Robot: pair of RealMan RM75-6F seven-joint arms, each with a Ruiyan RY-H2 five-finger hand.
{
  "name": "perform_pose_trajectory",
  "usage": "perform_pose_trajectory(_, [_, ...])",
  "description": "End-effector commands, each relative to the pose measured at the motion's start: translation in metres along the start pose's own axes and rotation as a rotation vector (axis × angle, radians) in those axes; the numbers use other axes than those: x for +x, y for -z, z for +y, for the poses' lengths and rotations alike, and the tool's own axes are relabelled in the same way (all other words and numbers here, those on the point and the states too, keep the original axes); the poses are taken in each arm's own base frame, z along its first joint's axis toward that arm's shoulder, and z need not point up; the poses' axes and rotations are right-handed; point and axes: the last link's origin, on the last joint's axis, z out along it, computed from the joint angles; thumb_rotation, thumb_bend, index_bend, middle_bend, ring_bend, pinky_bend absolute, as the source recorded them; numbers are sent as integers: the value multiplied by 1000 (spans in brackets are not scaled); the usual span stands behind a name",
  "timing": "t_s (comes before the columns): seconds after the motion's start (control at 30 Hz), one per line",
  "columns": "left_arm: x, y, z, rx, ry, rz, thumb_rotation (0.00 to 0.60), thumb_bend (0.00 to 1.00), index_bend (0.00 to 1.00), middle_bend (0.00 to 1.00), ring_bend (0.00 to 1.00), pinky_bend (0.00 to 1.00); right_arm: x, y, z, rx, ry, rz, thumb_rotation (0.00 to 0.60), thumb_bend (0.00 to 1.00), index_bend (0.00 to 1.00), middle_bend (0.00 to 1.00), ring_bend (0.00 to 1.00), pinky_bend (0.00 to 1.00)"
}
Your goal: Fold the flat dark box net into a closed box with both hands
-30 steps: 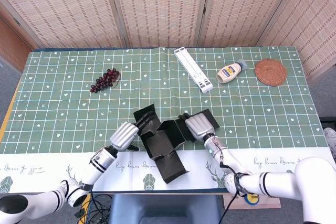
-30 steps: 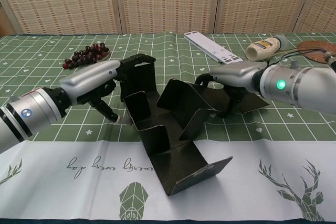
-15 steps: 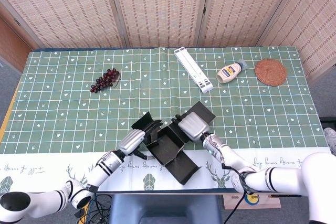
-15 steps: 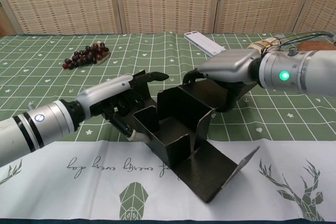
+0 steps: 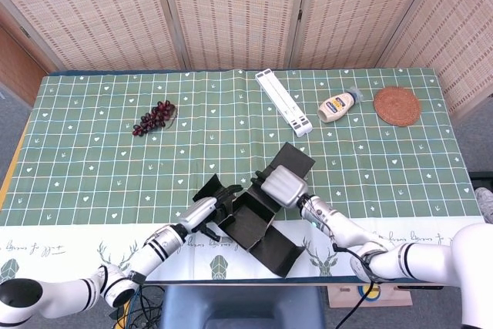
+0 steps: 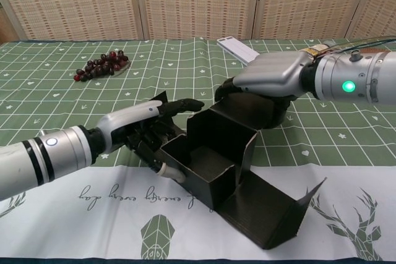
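- The box (image 6: 213, 162) is taking shape fast: a second ago its panels were splayed loose, now four walls are standing as an open square tray near the front edge of the worktop (image 5: 92, 167), partly on the white strip of the cloth.
- It is also sitting closer to the robot than a second ago and is turned a bit.
- The left hand (image 6: 150, 129) is pressing against the box's left wall, fingers stretched along the flap there. It has moved in from gripping the upright left flap to bracing the wall. I cannot tell whether it is pinching anything; it looks like flat contact, with nothing closed in its grip.
- The right hand (image 6: 272, 80) is lying palm down over the far right panel, fingers curled over its top edge and holding it. It has come up and over, pulling that side upright.
- A long lid panel (image 6: 272, 214) is lying out toward the robot, its end flap tipped up, not yet folded.
- Judgement: walls are formed, so roughly the middle of the task; the lid is still open, and closing and tucking it looks like the remaining work.
- Risk: the walls may be springing back if either hand lets go early.
- Grapes (image 5: 154, 118), a white bar (image 5: 284, 102), a bottle (image 5: 340, 105) and a coaster (image 5: 397, 105) are sitting well apart at the back, not moved.
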Motion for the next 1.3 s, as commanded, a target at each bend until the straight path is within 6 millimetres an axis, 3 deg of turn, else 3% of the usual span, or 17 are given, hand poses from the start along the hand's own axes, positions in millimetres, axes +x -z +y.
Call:
perform_pose_trajectory(0.03, [-2, -1, 0, 7, 1, -5, 600, 103, 0, 27, 556, 889, -2, 3, 1, 3, 7, 1, 600, 381, 290, 348, 805, 904])
perform_pose_trajectory(0.53, [-8, -2, 8, 47, 119, -93, 600, 103, 18, 27, 571, 889, 6, 15, -6, 73, 87, 81, 600, 392, 313, 381, 812, 904])
perform_pose_trajectory(0.8, [-11, -2, 12, 57, 178, -136, 600, 103, 53, 35, 577, 889, 9, 12, -7, 112, 101, 124, 600, 394, 313, 384, 812, 904])
perform_pose_trajectory(1.3, [-10, -2, 10, 94, 243, -196, 600, 103, 167, 170, 599, 890, 20, 8, -11, 179, 110, 253, 600, 405, 312, 382, 812, 904])
